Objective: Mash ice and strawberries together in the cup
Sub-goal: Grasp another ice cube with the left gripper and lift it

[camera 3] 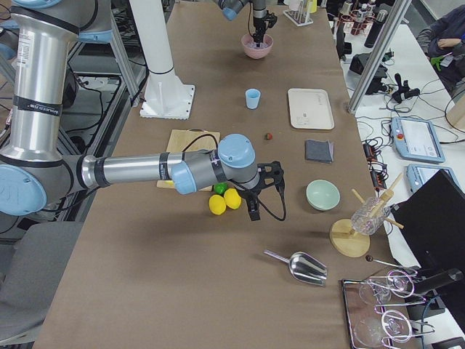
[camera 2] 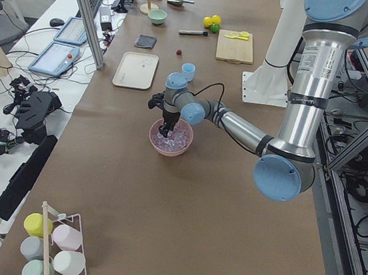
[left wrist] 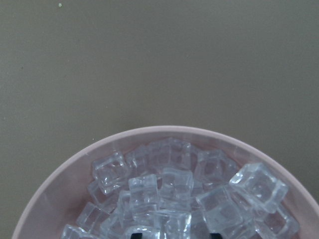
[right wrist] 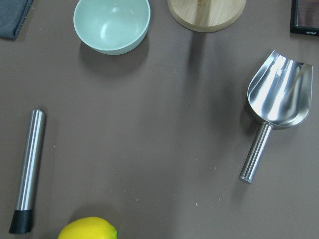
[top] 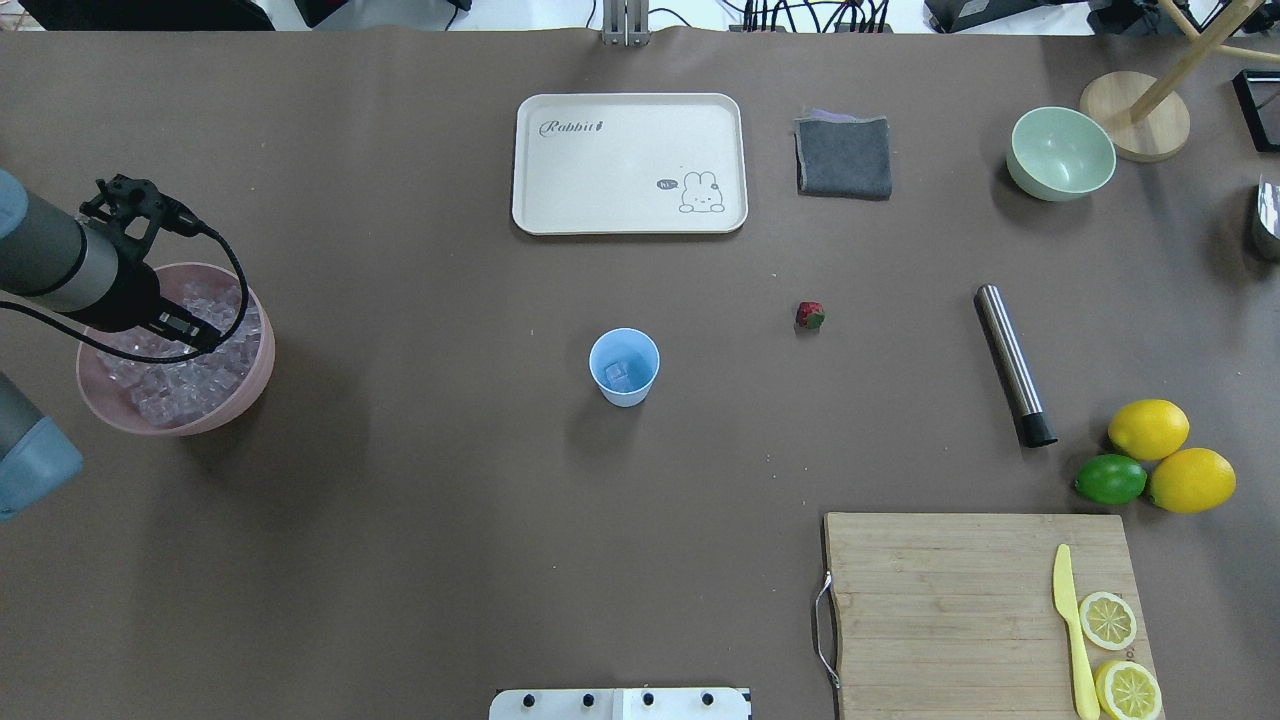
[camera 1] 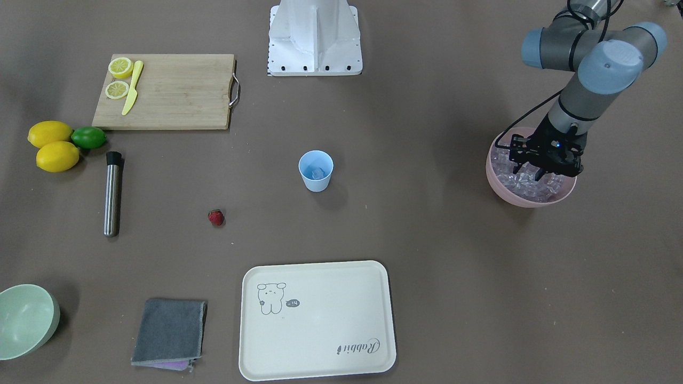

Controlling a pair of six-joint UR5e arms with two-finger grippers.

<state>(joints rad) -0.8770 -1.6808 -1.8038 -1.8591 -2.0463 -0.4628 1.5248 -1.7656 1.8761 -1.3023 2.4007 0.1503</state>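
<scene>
The light-blue cup [camera 1: 316, 170] stands upright mid-table with one piece of ice [camera 1: 318, 173] inside. The strawberry [camera 1: 215, 217] lies alone on the table, apart from the cup. At the table's end a pink bowl [camera 1: 528, 200] is heaped with ice [left wrist: 174, 184]. My left gripper [camera 1: 531, 170] points down into that bowl, half open and closing, its dark fingertips [left wrist: 134, 232] among the cubes. My right gripper [camera 3: 254, 207] hovers near the lemons; it shows only in the exterior right view, so I cannot tell its state.
A steel muddler [camera 1: 112, 194] lies near two lemons and a lime [camera 1: 88, 137]. A cutting board [camera 1: 165, 90] holds lemon slices and a yellow knife. A cream tray [camera 1: 317, 320], grey cloth [camera 1: 169, 330], pale green bowl [right wrist: 111, 25] and metal scoop [right wrist: 274, 104] sit around.
</scene>
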